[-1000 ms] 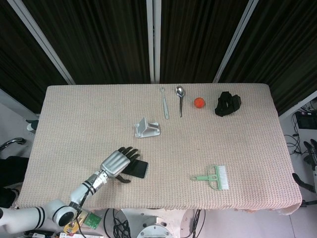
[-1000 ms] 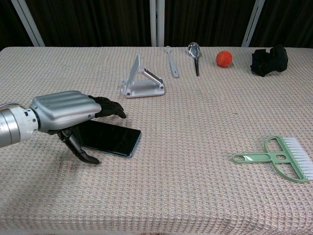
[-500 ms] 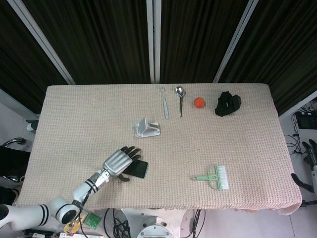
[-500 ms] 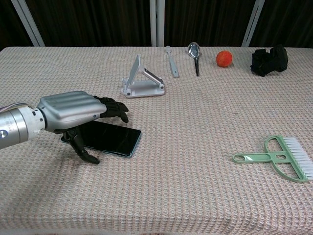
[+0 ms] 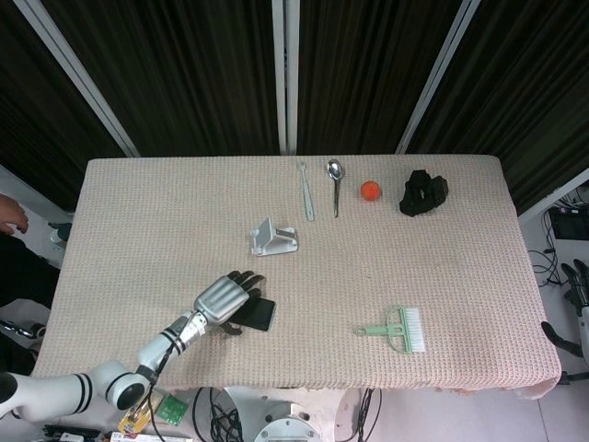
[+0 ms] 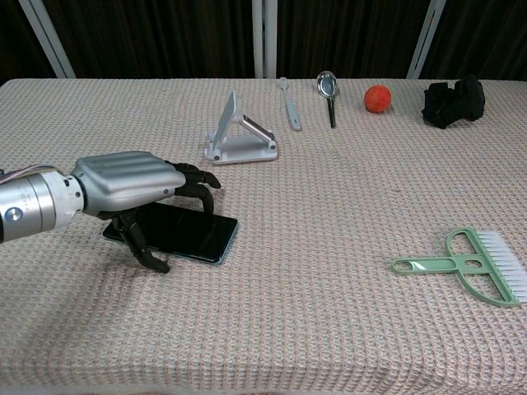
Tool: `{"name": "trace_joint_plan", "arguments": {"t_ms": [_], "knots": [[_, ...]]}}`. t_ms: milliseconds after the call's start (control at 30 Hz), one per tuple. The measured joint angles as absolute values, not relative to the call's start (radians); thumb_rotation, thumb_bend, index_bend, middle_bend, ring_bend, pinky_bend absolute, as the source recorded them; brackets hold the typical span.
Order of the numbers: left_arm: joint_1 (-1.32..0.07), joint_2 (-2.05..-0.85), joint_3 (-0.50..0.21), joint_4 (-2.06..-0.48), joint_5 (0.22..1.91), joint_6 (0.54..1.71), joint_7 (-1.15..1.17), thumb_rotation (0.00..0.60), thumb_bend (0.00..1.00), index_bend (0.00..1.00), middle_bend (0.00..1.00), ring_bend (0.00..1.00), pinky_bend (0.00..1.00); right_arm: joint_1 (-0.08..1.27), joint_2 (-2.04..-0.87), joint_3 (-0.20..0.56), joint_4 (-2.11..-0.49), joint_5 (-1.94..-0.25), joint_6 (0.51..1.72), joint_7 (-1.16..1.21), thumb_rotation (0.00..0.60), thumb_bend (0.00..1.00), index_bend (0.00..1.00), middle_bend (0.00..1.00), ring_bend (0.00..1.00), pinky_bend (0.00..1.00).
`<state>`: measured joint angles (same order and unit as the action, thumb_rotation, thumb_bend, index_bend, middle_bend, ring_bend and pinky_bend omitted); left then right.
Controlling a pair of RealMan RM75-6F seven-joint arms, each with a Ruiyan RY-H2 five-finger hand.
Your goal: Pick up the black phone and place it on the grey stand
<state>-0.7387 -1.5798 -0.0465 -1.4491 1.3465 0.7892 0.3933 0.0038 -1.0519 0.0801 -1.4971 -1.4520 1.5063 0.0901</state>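
Black phone flat under left robot hand.

Table covered in beige woven cloth — reaches nearly edge to edge in chest view. Behind it: dark pleated curtains split by pale metal uprights. Grey floor with cables at right — even overhead light.

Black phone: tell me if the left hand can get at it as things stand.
Probably yes. The left hand is right over the black phone, which lies flat on the table, fingers spread across it, nothing between.
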Motion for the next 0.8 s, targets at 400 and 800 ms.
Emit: {"name": "trace_joint_plan", "arguments": {"t_ms": [400,800], "knots": [[-0.753,-1.551,-0.043,-1.498,1.319,0.788,0.389,0.6,0.18,0.6,0.06,0.07,0.2,0.002,-1.051,0.081,-1.487,-1.44,1.498,0.103,0.6,0.14,0.0,0.0,0.0,0.0],[-0.749,-1.527,-0.034,-1.545,1.313,0.817,0.367,0.6,0.22,0.71,0.14,0.07,0.2,-0.006,-1.047,0.081,-1.482,-1.439,1.507,0.117,0.6,0.15,0.0,0.0,0.0,0.0]]}}
